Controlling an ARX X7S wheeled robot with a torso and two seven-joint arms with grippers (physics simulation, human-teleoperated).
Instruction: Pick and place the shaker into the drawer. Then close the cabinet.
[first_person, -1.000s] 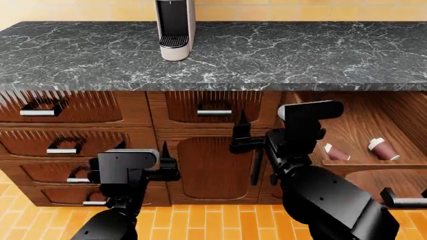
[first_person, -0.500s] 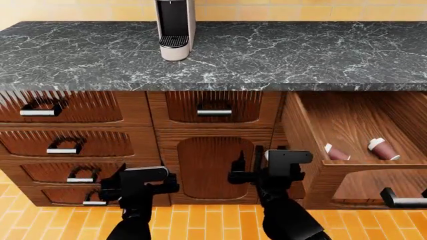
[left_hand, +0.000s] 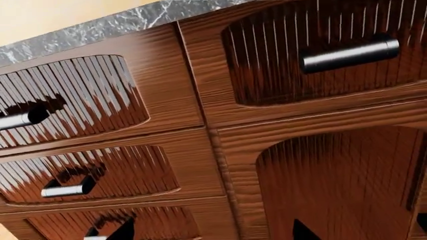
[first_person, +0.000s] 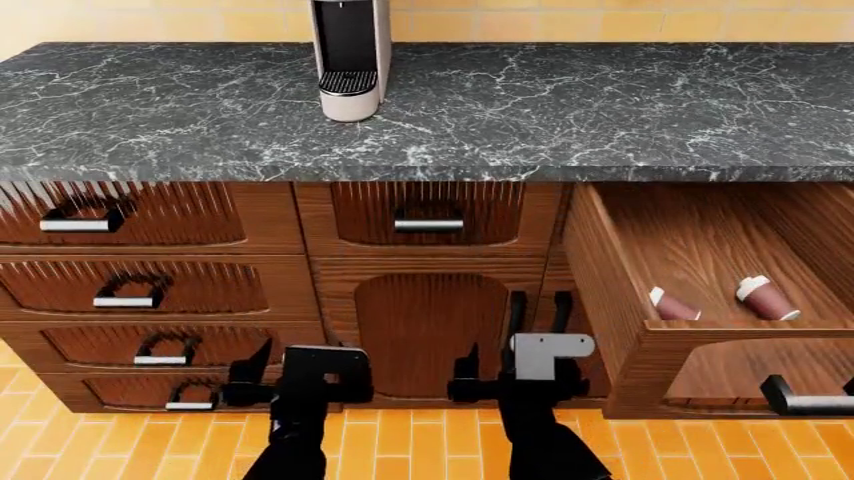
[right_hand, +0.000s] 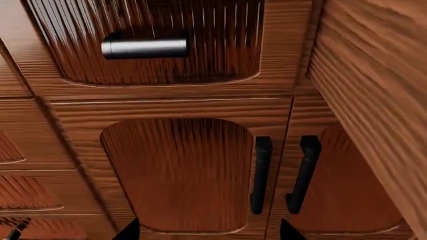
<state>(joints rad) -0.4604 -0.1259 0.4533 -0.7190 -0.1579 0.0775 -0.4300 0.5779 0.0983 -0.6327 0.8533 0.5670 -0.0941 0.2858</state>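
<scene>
Orange tiled floor (first_person: 400, 440) is showing beneath the black marble table (first_person: 534, 110); both spread grippers, left gripper (first_person: 254, 378) and right gripper (first_person: 463, 375), are hanging empty beside the open reddish-brown wooden drawer (first_person: 607, 290).

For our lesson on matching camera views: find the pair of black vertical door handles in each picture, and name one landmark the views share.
Head view: the black vertical door handles stand low at centre, just left of the open drawer.
Right wrist view: the handles fill the lower right.
Left wrist view: only a dark strip at the right edge; I cannot tell that it is a handle.
Shared landmark: the horizontal drawer handle above the doors.
</scene>
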